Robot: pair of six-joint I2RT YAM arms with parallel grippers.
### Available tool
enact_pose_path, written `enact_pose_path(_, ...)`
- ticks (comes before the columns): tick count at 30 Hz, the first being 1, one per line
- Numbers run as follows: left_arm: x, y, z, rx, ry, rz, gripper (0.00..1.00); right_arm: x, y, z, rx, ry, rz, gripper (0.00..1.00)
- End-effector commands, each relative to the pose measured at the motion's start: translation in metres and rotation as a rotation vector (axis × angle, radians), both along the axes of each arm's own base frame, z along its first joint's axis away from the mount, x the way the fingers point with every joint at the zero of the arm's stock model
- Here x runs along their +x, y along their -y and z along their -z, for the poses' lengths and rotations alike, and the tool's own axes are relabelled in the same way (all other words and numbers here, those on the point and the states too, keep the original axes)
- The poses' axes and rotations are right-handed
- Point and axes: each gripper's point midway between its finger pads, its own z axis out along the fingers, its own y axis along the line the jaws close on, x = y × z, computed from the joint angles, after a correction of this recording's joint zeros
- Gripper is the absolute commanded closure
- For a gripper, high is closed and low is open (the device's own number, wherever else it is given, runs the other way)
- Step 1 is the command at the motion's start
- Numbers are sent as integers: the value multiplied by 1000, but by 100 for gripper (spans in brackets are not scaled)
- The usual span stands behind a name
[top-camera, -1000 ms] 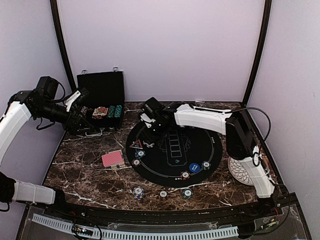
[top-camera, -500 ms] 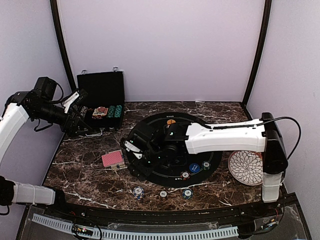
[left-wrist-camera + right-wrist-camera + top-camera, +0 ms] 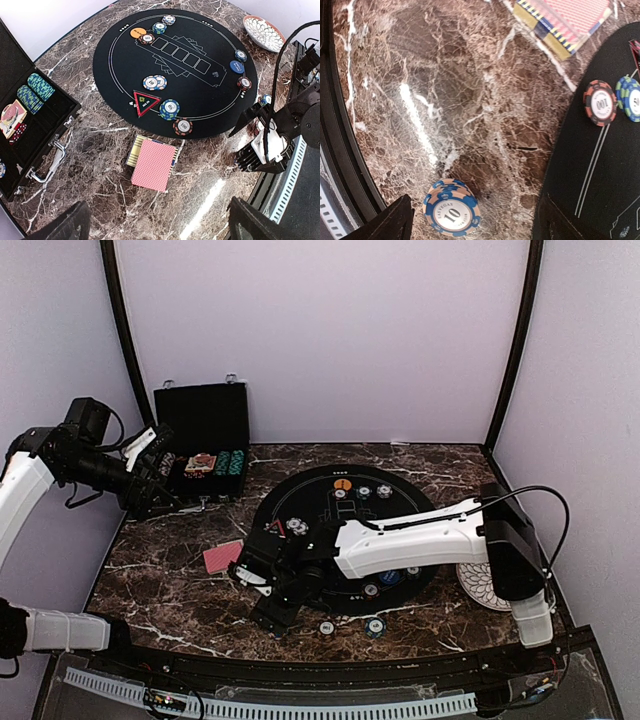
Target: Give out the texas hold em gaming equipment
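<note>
A blue-striped chip stack (image 3: 451, 211) marked 10 lies on the marble between my right gripper's (image 3: 472, 220) open fingers, closer to the left one. In the top view that gripper (image 3: 275, 605) hangs low over the near table and hides the stack. The red-backed card deck (image 3: 223, 556) sits left of the black round mat (image 3: 300, 495). The mat carries the triangle marker (image 3: 146, 102), an orange button (image 3: 138, 33), a blue button (image 3: 237, 66) and several chips (image 3: 170, 109). My left gripper (image 3: 150, 495) hovers open and empty by the case, high above the deck (image 3: 153, 164).
The black case (image 3: 205, 430) stands open at the back left with chip stacks inside. A white patterned plate (image 3: 478, 585) sits right of the mat. Two more chips (image 3: 327, 627) (image 3: 375, 627) lie near the front edge. My right arm (image 3: 410, 540) stretches across the mat.
My right arm has swung from the mat's far left side to the near table edge, and its jaws have widened. The left arm has barely moved.
</note>
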Motion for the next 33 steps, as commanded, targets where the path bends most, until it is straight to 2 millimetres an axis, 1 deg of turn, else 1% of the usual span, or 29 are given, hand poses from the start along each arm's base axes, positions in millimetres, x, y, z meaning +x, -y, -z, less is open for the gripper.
enact_pose_path(1,-6,3,5,2,-19,29,1,-15,-16,-7,30,-28,-85,12)
enact_pose_path(14,-8,4,2,-5,-25,31,1,-17,-4,16,-43,-25,-131,10)
enact_pose_path(22,-4,5,-1,-8,-27,30,1,-21,0,25,-56,-42,-145,13)
enact_pose_path(24,-4,6,-2,-9,-26,31,1,-26,-1,25,-50,-62,-160,13)
enact_pose_path(28,-4,6,-3,-8,-25,31,1,-26,1,30,-64,-61,-164,14)
enact_pose_path(33,-4,6,-4,-7,-24,33,1,-26,0,31,-62,-60,-168,17)
